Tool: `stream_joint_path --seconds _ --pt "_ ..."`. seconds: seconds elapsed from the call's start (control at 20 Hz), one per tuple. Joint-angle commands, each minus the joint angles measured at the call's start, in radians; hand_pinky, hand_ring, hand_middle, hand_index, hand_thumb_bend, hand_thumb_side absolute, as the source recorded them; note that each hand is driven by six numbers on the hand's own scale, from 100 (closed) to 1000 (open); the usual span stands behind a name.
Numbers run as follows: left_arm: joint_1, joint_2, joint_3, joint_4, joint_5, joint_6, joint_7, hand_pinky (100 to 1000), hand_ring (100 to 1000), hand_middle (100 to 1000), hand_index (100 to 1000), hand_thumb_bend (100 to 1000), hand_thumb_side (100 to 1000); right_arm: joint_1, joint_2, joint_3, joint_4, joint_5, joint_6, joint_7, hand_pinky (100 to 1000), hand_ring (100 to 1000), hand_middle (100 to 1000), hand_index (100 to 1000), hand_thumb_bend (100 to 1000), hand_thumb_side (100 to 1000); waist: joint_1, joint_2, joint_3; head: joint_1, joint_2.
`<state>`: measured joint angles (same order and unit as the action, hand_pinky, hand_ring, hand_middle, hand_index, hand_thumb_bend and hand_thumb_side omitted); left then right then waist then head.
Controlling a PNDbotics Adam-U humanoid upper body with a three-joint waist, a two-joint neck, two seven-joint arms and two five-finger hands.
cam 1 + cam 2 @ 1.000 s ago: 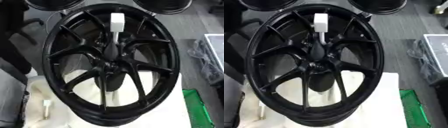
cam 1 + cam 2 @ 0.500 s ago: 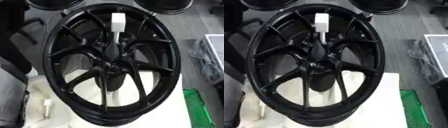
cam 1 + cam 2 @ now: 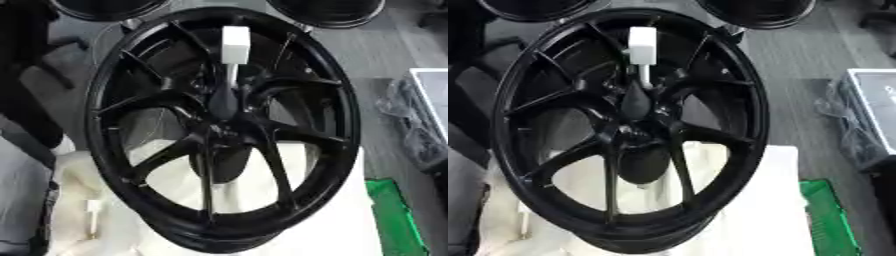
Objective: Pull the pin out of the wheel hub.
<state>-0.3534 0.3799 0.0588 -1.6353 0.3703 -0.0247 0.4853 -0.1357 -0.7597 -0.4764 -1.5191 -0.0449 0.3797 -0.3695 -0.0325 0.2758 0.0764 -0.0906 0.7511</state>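
In the left eye view, a black multi-spoke wheel hub point(image 3: 219, 130) is seen filling most of the frame, tilted and resting on a surface covered with white cloth point(image 3: 324, 220). A pin point(image 3: 234, 50) with a white block-shaped head and a pale thin shaft is seen seated in the hub's centre, its head raised toward the upper rim and its shaft running down to the dark centre cap. A second small white piece point(image 3: 93, 207) is seen lying on the cloth by the lower left rim. Parts of two more black wheels point(image 3: 328, 10) are shown at the top edge, and a green crate point(image 3: 394, 220) at the lower right. In the right eye view, the same hub and pin point(image 3: 642, 45) are shown, and a grey box point(image 3: 872, 115) is seen on the floor at the right. Neither hand is shown in either view, so the state of the fingers cannot be told.
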Motion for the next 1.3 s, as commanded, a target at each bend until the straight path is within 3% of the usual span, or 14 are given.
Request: stream_joint_path --seconds 0.05,0.2,0.45,0.5,0.7,1.0,1.3 --pt "-0.015 0.030 0.002 -0.021 -0.001 0.002 -0.003 684 718 739 751 383 708 -0.026 -0.033 0.046 -0.075 -0.135 -0.073 -0.119 838 841 829 860 257 426 0.000 -0.015 0.005 -0.009 -0.015" --pt "-0.017 0.028 -0.001 -0.021 0.000 0.002 -0.006 684 719 739 751 384 707 -0.062 -0.036 0.104 -0.123 -0.237 -0.140 -0.144 835 833 822 852 306 330 0.000 -0.016 0.010 -0.014 -0.014" --pt "-0.018 0.026 -0.002 -0.021 0.000 0.002 -0.006 684 719 739 751 384 707 -0.103 -0.036 0.142 -0.146 -0.298 -0.182 -0.130 833 830 818 849 318 319 0.000 -0.017 0.014 -0.016 -0.015" --pt "-0.019 0.022 -0.005 -0.021 0.001 0.002 -0.008 684 719 739 752 385 705 -0.111 -0.032 0.150 -0.153 -0.305 -0.188 -0.125 811 786 778 812 372 266 0.002 -0.022 0.021 -0.025 -0.012" --pt "-0.025 0.011 -0.011 -0.024 0.002 0.000 -0.012 684 719 739 752 385 701 -0.200 0.031 0.217 -0.230 -0.353 -0.232 -0.075 814 780 774 808 362 267 0.006 -0.025 0.041 -0.039 -0.012" --pt "-0.032 0.003 -0.010 -0.030 0.002 -0.008 -0.010 684 720 739 752 386 698 -0.368 0.124 0.281 -0.196 -0.341 -0.200 -0.023 815 774 770 806 340 283 0.014 -0.016 0.045 -0.034 -0.026" --pt "-0.041 -0.010 -0.014 -0.032 0.007 -0.008 -0.007 682 718 737 756 385 695 -0.415 0.200 0.301 -0.162 -0.317 -0.177 -0.001 814 774 770 809 306 301 0.028 -0.007 0.056 -0.039 -0.032"
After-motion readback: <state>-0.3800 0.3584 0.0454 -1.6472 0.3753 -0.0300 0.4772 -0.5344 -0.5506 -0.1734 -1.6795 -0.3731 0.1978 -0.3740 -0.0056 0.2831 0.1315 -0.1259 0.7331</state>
